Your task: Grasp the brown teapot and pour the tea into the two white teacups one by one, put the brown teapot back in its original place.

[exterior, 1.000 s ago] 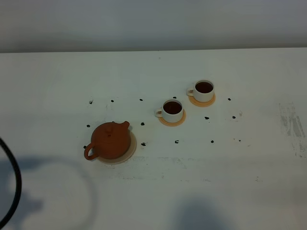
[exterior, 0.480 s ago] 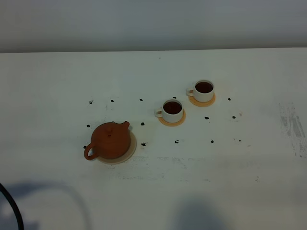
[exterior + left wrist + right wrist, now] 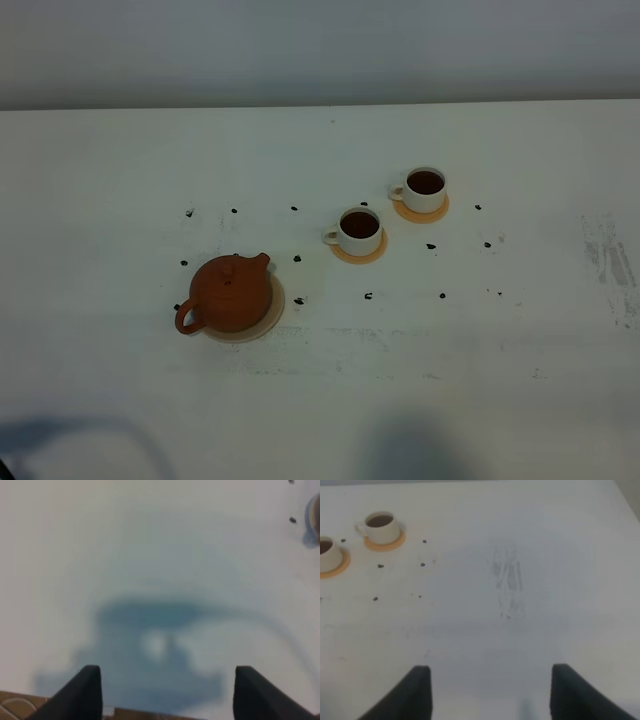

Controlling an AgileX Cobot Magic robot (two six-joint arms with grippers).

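Note:
The brown teapot [image 3: 229, 293] stands upright on the large pale-beige coaster [image 3: 268, 318] at the left of the table. Two white teacups stand on small orange-tan coasters to its right, both holding dark tea: the nearer cup [image 3: 359, 231] and the farther cup [image 3: 425, 189]. The farther cup [image 3: 381, 526] and part of the nearer cup [image 3: 328, 552] show in the right wrist view. Neither gripper shows in the high view. My left gripper [image 3: 165, 692] is open and empty over bare table. My right gripper [image 3: 490, 692] is open and empty, well away from the cups.
Small dark specks [image 3: 298, 300] lie scattered on the white table [image 3: 520, 330] around the teapot and cups. A grey scuff mark [image 3: 610, 262] is at the right. The table's back edge meets a grey wall.
A black cable at the lower left of the high view has drawn back out of the frame. The teapot and cups have not moved.

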